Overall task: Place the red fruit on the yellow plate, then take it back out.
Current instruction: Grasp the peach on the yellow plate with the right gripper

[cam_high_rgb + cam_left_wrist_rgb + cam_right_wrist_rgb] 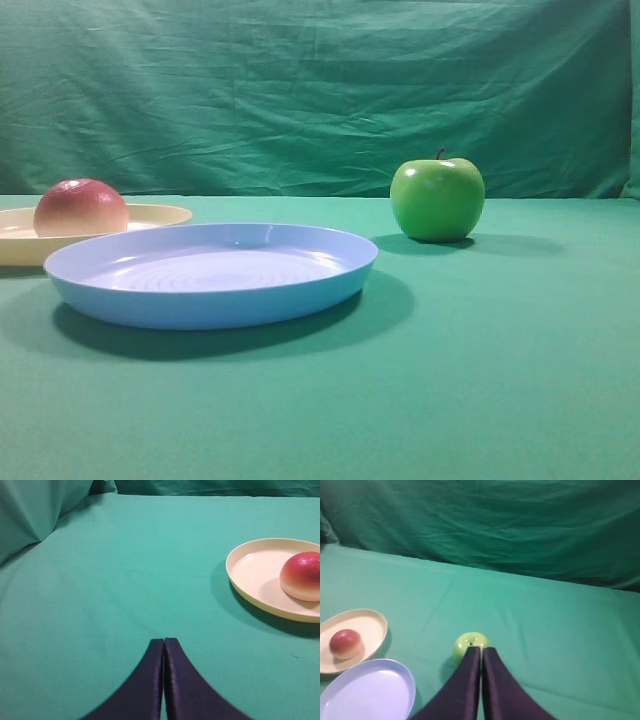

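The red fruit [81, 207] rests on the yellow plate [160, 215] at the far left of the green cloth. In the left wrist view the red fruit [302, 576] lies in the yellow plate [252, 570] at the right edge, well away from my left gripper [164, 640], which is shut and empty over bare cloth. My right gripper [481, 649] is shut and empty, high above the table, its tips lined up over the green apple; the red fruit [345, 643] and yellow plate [370, 625] show far to its left. Neither gripper appears in the exterior view.
A light blue plate [210, 272] sits in front of the yellow one, its rim [407, 680] at the lower left of the right wrist view. A shiny green apple [437, 198] stands at the right middle. A green backdrop cloth [320, 90] closes off the back.
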You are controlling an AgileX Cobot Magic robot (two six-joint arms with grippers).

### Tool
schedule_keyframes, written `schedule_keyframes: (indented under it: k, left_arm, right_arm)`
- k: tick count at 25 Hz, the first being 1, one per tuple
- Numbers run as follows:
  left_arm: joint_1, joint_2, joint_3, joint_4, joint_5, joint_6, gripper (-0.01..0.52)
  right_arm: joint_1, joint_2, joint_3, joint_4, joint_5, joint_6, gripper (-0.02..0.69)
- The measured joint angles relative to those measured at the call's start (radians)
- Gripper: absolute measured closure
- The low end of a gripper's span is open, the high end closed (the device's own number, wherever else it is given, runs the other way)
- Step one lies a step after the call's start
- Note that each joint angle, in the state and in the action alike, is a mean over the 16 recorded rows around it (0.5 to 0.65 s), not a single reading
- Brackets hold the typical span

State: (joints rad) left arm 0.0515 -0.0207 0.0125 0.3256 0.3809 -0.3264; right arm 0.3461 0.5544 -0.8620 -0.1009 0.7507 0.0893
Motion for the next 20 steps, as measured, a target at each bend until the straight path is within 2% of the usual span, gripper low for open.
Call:
schedule_keyframes:
  k: [10,20]
  left_arm:
    - [0.0,0.0,0.0,0.0,0.0,0.0,0.514]
    - [0.0,0.0,0.0,0.0,0.0,0.0,0.514]
  right_arm:
    - [-0.203,-0.348,0.378,0.025,-0.105,0.0,0.665]
    - [-0.272,-0.542,0.68,0.05,-0.218,-0.003,0.665]
